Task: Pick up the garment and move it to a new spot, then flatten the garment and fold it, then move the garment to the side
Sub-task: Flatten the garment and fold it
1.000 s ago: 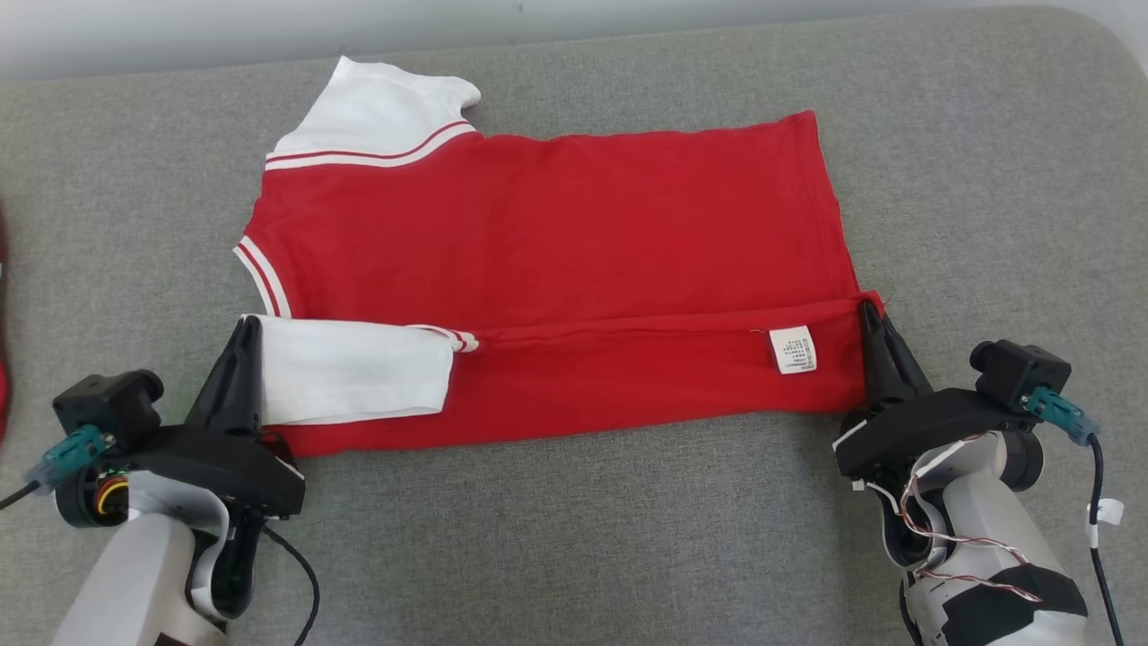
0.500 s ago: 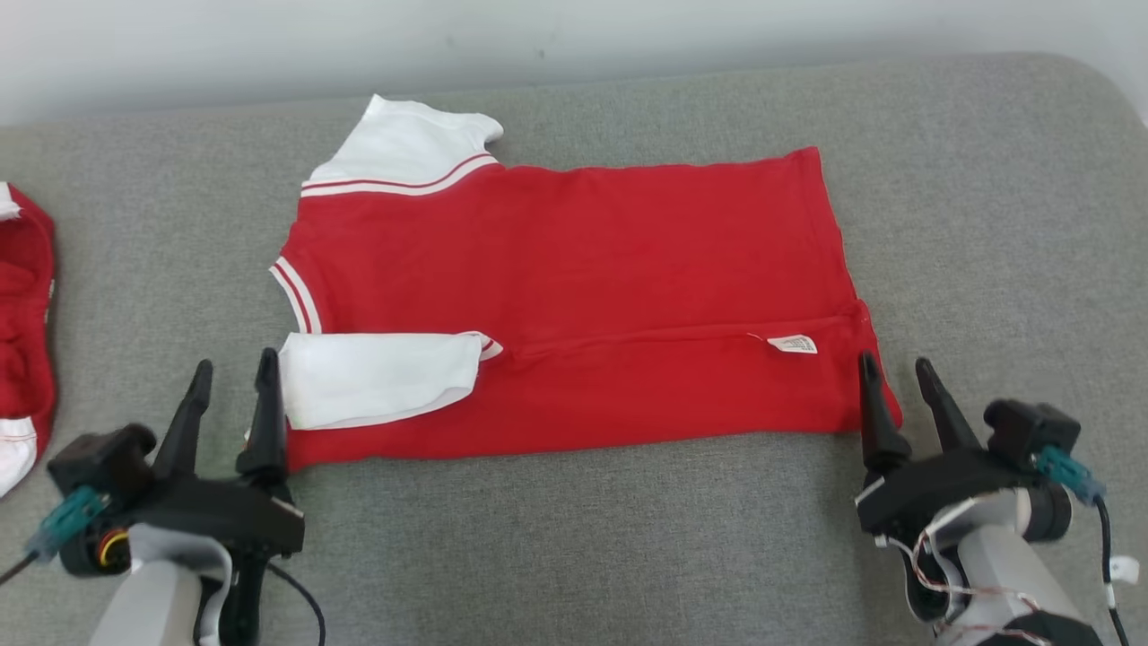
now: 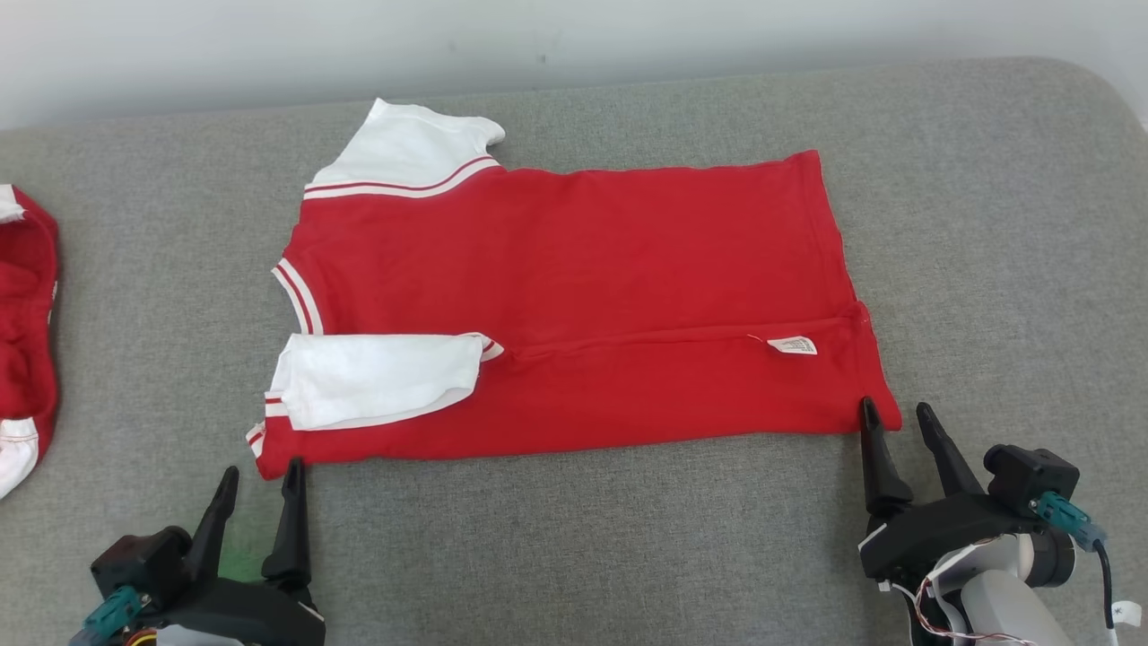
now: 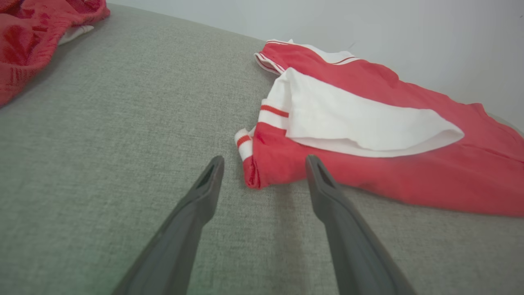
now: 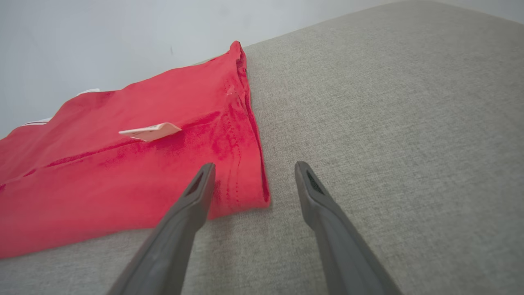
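Note:
The garment (image 3: 574,269), a red shirt with white sleeves and striped trim, lies flat on the grey cushion (image 3: 574,538). Its near long edge is folded over toward the middle, with a white sleeve (image 3: 377,377) and a small label (image 3: 793,344) on top. My left gripper (image 3: 260,475) stands open just short of the shirt's near left corner (image 4: 249,180), nothing between its fingers. Just off the near right corner (image 5: 245,196) my right gripper (image 3: 897,417) is open too, with its left finger (image 5: 196,192) over the hem.
Another red and white cloth (image 3: 22,341) lies at the cushion's left edge, also at the top left of the left wrist view (image 4: 37,37). A pale wall (image 3: 574,36) runs behind the cushion. Bare grey cushion spreads in front of the shirt and to its right.
Both grippers let go of the folded-over edge, opened, and drew back toward me off the shirt. The head camera shifted, so the cloth at the left came into view.

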### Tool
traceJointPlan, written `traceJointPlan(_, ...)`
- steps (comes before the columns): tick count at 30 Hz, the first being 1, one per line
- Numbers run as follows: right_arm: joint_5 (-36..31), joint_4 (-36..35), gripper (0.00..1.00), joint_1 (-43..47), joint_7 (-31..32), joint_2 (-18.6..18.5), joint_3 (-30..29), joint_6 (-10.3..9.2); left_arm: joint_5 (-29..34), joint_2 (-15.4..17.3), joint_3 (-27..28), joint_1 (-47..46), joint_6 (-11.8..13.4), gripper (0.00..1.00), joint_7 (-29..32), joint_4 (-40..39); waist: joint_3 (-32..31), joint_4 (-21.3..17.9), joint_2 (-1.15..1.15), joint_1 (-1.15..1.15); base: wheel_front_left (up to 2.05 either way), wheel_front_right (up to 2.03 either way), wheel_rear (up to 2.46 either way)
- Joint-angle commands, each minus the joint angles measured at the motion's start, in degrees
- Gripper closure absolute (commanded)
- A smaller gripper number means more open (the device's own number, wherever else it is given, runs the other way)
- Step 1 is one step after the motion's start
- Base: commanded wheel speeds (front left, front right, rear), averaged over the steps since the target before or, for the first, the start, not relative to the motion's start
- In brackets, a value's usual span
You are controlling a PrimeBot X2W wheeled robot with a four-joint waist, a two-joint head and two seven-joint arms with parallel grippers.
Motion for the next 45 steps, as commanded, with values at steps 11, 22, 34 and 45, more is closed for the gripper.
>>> traceJointPlan(11, -1.8, 4.4, 1.00, -4.0, 2.1, 1.9, 2.7, -0.14, -0.4, -0.1, -2.3, -5.1, -0.4, 0.64, -0.1, 7.2, 1.7, -0.5, 0.00, 0.01, 0.00, 0.00, 0.00)
traceJointPlan(22, 0.3, 4.2, 1.00, -2.0, 0.1, 0.4, 2.3, -0.14, -2.5, -1.1, -2.2, -2.7, -0.4, 1.00, -0.2, 6.9, -2.3, 0.6, 0.00, 0.01, 0.00, 0.00, 0.00)
traceJointPlan(34, 1.7, -4.6, 1.00, 8.1, 2.7, -1.3, -0.2, -0.14, -1.9, -3.1, 0.3, 7.5, 0.0, 1.00, -0.2, -1.1, -6.2, 1.6, 0.00, 0.01, 0.00, 0.00, 0.00)
traceJointPlan(45, 0.5, -15.9, 1.00, 20.2, 10.2, 0.4, -5.3, -0.14, -0.8, -4.8, -0.2, 14.1, 0.3, 1.00, -0.2, -3.0, -8.1, 2.5, 0.00, 0.01, 0.00, 0.00, 0.00)
